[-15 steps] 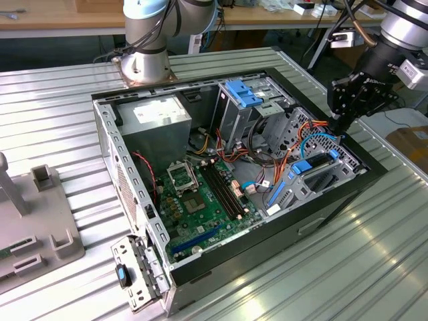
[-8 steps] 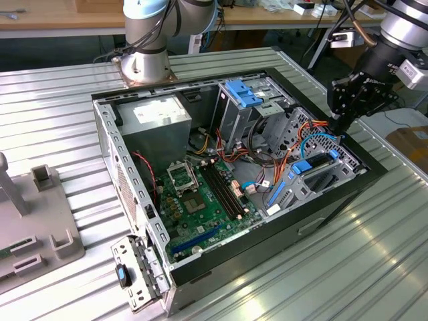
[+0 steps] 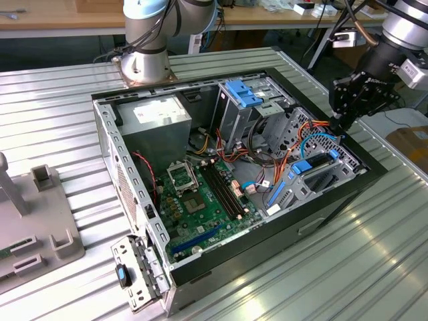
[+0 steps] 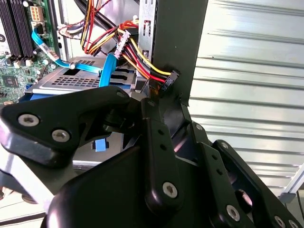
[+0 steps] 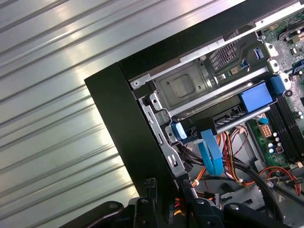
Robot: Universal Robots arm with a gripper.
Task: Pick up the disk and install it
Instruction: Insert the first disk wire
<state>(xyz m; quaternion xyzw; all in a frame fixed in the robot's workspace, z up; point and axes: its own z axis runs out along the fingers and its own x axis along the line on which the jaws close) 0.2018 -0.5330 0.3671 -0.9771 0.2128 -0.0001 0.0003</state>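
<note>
The black robot gripper [image 3: 338, 122] hangs low over the rim of the open black computer case [image 3: 314, 224], on the side toward the exterior view's right, mid-bench on the ribbed metal bench [image 3: 53, 114]. I cannot tell how the jaws stand. The disk [image 3: 313, 175], dark between blue plastic rails, sits in the case's drive cage just below the gripper, beside orange and yellow wiring [image 4: 142, 64].
</note>
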